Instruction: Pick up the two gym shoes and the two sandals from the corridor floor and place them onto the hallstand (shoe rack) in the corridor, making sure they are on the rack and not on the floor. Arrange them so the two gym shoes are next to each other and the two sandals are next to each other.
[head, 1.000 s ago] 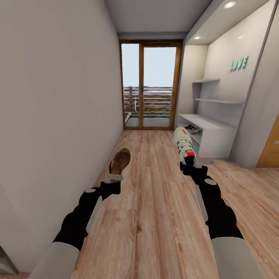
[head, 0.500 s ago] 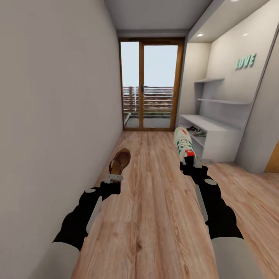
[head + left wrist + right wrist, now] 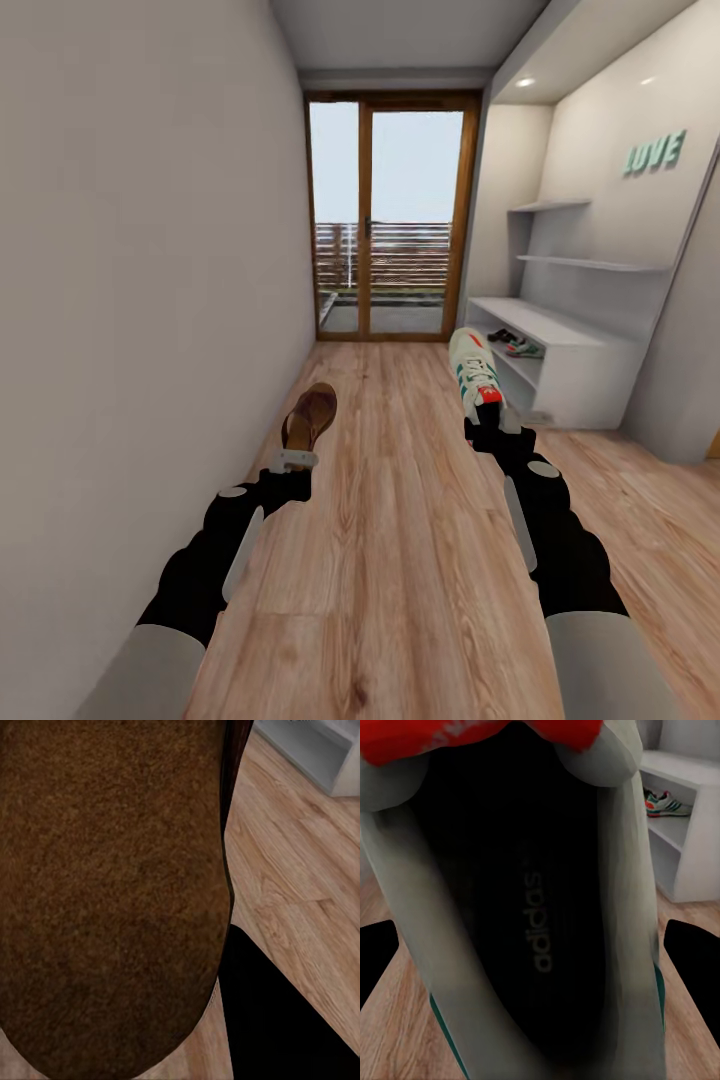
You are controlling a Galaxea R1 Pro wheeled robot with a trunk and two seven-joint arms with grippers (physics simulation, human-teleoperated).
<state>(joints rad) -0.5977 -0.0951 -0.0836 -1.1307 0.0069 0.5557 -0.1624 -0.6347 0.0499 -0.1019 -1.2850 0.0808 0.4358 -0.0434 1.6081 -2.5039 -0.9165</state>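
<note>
Both tools are loaded: the right tool is clamped on a sneaker by its heel, and the left tool grips a sandal the same way, each shoe's long axis pointing forward down the corridor. A second sneaker and what looks like a sandal already sit on the upper open shelf of the rack. That rack lies ahead and to the right, so the right arm with its sneaker is nearer; the sneaker should land beside its mate there. Compared with the earlier pictures, the rack and the wall lettering sit further right and closer, a camera shift as the robot advances, while arms and shoes keep their places in view.
</note>
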